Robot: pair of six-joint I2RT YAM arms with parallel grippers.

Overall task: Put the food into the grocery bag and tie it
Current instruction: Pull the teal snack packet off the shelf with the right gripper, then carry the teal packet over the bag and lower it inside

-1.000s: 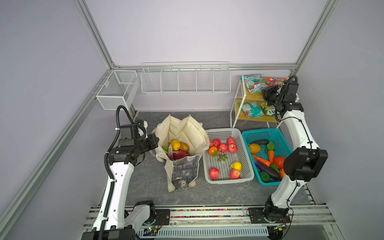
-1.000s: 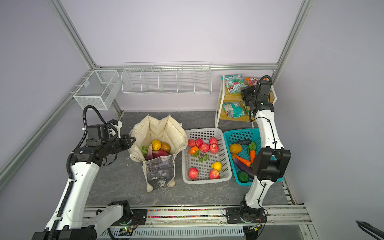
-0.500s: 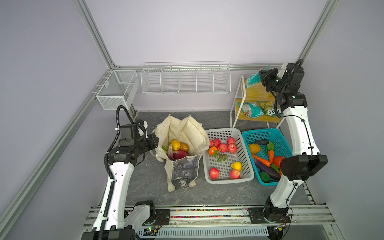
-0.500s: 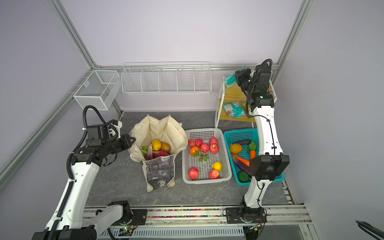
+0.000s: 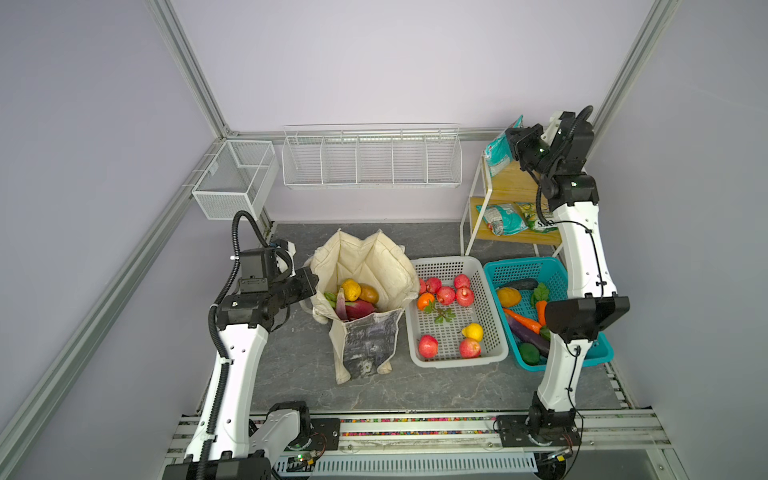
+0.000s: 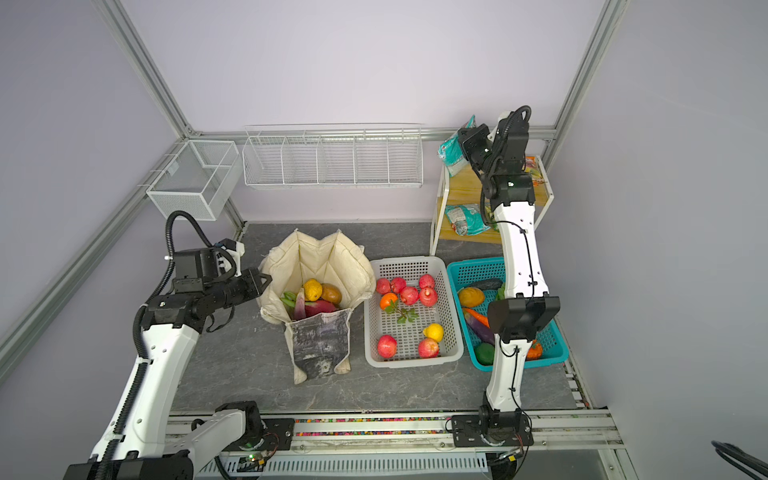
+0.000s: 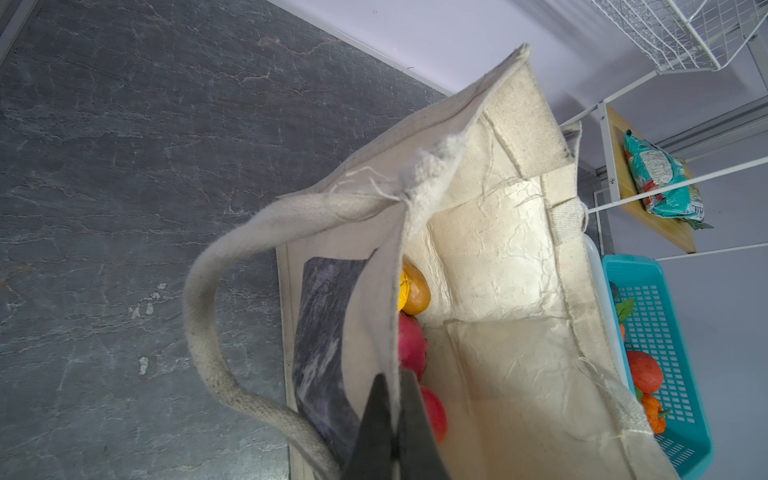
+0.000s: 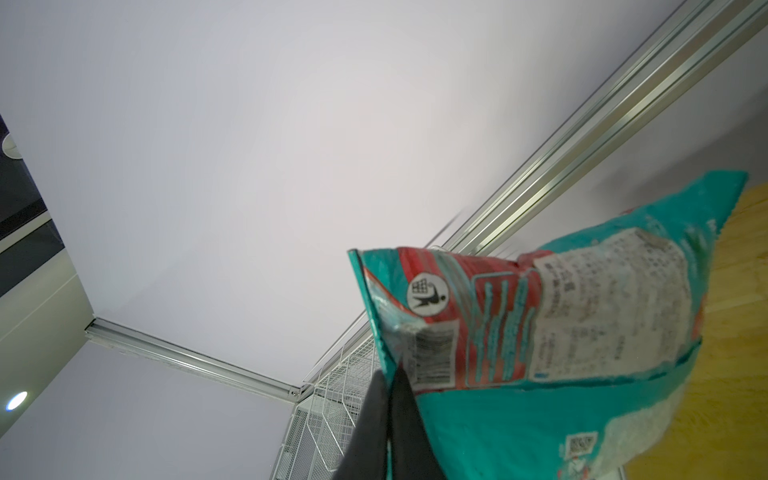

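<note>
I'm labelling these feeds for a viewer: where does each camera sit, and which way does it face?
Top views: high at the front, looking down at the table, left arm, right arm, grocery bag.
Left wrist: on the left arm, looking into the bag past the left end effector, shut on its rim.
Right wrist: on the right arm, tilted up at the wall; right end effector shut on teal snack packet.
Shared: left wrist and top views show the dragon fruit and teal basket.

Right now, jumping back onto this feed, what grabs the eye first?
The right gripper, raised at the back right above the wooden shelf, pinches a teal snack packet by its edge. Left of centre, the cream grocery bag stands open with fruit inside, the left gripper clamped on its rim.
</note>
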